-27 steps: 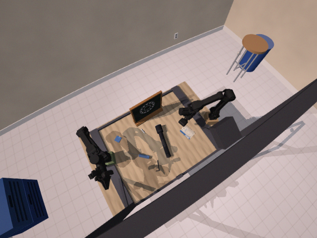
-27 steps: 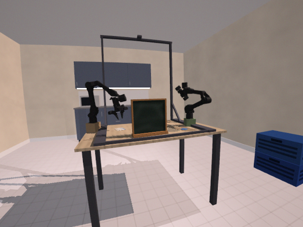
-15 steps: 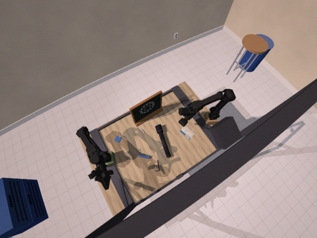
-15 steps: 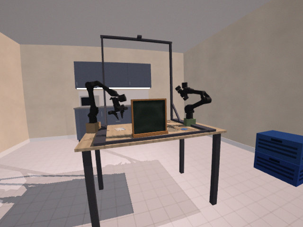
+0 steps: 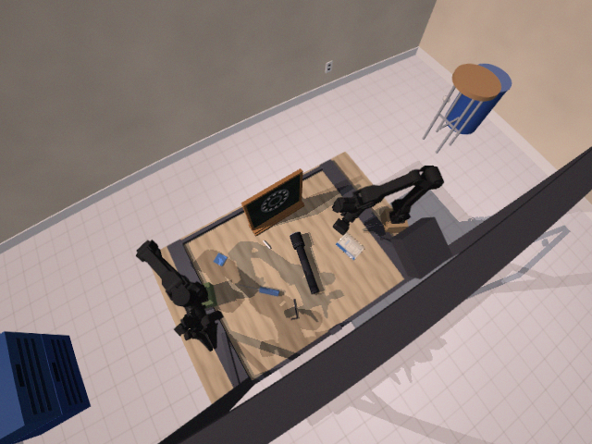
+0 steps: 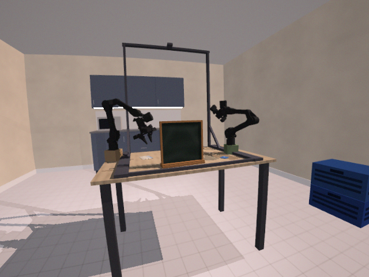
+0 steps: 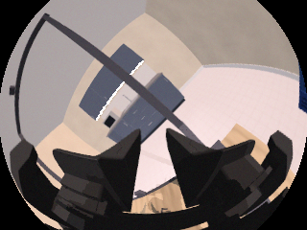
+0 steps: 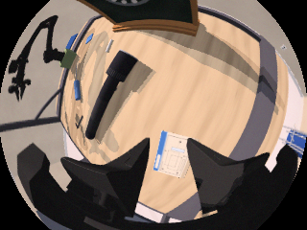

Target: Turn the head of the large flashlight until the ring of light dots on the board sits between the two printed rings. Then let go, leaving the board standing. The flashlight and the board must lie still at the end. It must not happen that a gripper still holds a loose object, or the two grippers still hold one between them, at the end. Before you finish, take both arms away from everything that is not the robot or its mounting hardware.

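The large black flashlight lies flat near the middle of the table, its wider head pointing toward the board. The board stands upright at the far edge, with a ring of light dots on its dark face. My right gripper hovers above the table, open and empty. My left gripper is raised above the table's edge, open and empty, facing the room.
A white and blue card lies under the right gripper. A blue block, a blue piece, a small white piece and a dark tool lie on the table. A dark box stands at the right edge.
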Controlling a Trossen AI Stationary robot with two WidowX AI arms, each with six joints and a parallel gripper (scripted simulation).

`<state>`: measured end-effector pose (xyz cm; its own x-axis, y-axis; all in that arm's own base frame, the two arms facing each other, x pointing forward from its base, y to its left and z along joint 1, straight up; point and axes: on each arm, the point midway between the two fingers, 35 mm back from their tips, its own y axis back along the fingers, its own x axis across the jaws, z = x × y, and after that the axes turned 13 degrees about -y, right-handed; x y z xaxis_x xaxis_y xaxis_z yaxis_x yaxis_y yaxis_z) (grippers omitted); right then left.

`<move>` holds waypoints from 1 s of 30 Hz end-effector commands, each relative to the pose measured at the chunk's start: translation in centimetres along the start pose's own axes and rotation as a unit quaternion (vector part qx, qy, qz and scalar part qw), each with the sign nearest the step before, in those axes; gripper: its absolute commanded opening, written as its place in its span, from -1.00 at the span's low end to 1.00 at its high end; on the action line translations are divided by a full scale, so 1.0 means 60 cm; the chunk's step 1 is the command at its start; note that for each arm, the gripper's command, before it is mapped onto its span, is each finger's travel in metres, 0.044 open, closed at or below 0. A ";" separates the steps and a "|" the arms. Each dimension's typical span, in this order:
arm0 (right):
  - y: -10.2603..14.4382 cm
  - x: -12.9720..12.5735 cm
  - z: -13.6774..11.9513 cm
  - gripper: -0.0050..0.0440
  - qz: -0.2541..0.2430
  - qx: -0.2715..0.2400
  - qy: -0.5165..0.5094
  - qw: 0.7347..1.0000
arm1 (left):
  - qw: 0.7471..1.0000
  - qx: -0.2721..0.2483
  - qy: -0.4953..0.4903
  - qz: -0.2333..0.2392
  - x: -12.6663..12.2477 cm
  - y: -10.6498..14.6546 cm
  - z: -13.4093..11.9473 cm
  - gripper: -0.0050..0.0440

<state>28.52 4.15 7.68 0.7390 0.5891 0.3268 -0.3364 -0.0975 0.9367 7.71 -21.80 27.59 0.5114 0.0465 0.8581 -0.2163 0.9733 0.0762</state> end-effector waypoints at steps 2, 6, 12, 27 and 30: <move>0.028 0.029 0.026 -0.03 0.059 -0.046 0.040 0.996 | 0.997 0.047 0.039 0.053 0.052 0.002 -0.028 -0.29; 0.042 0.042 0.039 -0.03 0.087 -0.072 0.063 0.992 | 0.992 0.077 0.063 0.082 0.076 0.004 -0.052 -0.29; 0.071 0.065 0.058 -0.03 0.131 -0.118 0.100 0.979 | 0.978 0.125 0.105 0.131 0.113 0.011 -0.093 -0.29; 0.158 0.108 0.101 -0.03 0.220 -0.245 0.187 0.925 | 0.919 0.222 0.195 0.260 0.193 0.062 -0.195 -0.29; 0.183 0.115 0.109 -0.03 0.237 -0.279 0.205 0.908 | 0.899 0.242 0.214 0.295 0.211 0.081 -0.220 -0.29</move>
<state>33.68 2.29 18.86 0.2469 0.8272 0.5048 -0.8419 -0.0748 0.5344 22.87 -14.93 30.74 0.4932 0.6416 0.5875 -0.7951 0.6065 0.0051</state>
